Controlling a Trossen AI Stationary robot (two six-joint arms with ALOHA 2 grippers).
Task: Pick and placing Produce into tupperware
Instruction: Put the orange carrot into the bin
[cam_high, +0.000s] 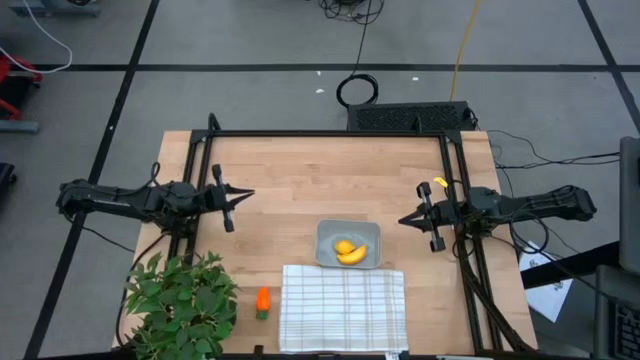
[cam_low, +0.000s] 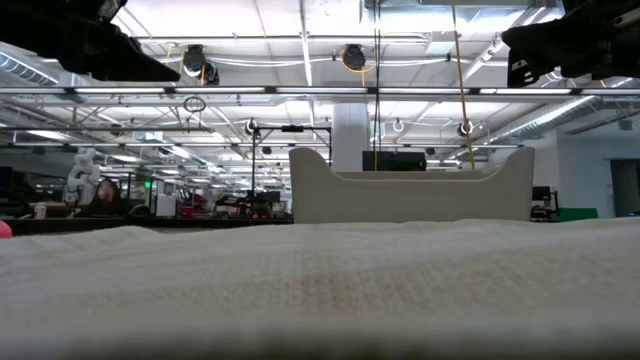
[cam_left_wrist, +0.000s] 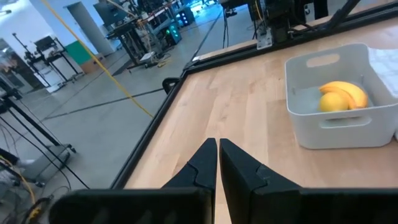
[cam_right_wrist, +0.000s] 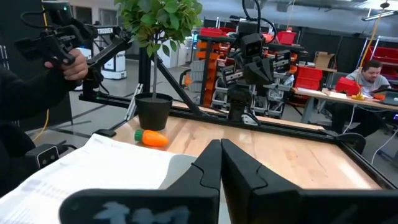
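Table (cam_high: 300, 170) overhead – carrot (cam_high: 262, 301) outside tupperware (cam_high: 328, 240).

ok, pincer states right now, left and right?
Left pincer: closed, holding nothing, raised at the table's left side.
Right pincer: closed, holding nothing, raised at the table's right side.

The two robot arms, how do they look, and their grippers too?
Both arms are black and slender, built of jointed segments, with dark cables trailing from their bases. The left gripper and the right gripper each end in two matte black fingers tapering to a point. A small yellow piece sits near the right arm's wrist.
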